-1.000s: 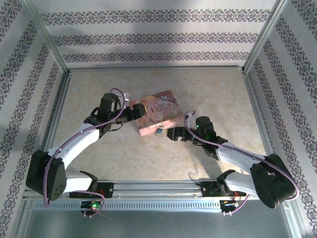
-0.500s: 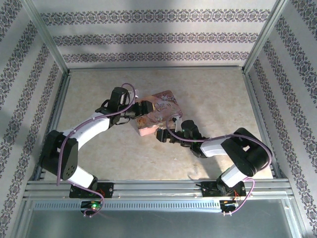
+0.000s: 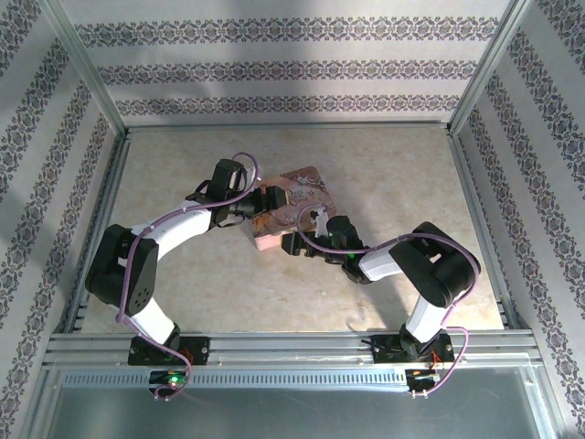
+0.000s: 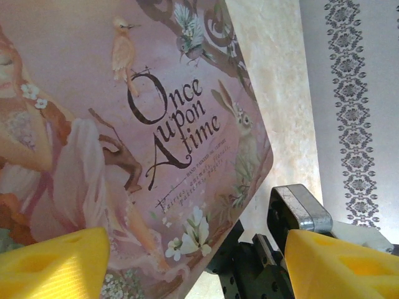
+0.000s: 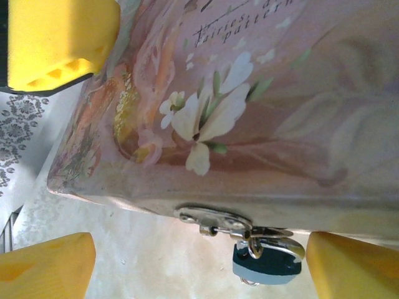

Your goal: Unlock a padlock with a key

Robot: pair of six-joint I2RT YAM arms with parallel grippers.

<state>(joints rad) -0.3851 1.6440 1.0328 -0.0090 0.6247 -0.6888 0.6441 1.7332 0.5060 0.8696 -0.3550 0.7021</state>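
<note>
Nearest, at the bottom of the overhead view, a grey metal rail (image 3: 292, 347) carries both arm bases, and the beige marbled tabletop (image 3: 228, 293) spreads above it. Just below centre in that view, the right gripper (image 3: 294, 245) lies low against the near side of a pink rectangular tin box (image 3: 306, 187) printed with flowers and the words "Once upon a time". In the right wrist view, this gripper (image 5: 199, 277) has its yellow foam pads (image 5: 43, 265) wide apart in the lower corners, clamped on nothing. Between them, closer to the lower-right pad, a tiny bluish-silver metal padlock (image 5: 268, 260) hangs by its shackle from the silver hasp (image 5: 215, 221) on the tin's (image 5: 280, 93) front wall. Further up, left of centre in the overhead view, the left gripper (image 3: 259, 203) meets the tin's left end. Its wrist view shows the left gripper (image 4: 193, 265) also spread, with the yellow pads (image 4: 53, 261) in the bottom corners and the tin's (image 4: 124, 124) lid corner between them. Whether either pad touches the tin I cannot tell. Beyond stands a wall papered in purple-patterned stripes (image 3: 292, 64)
</note>
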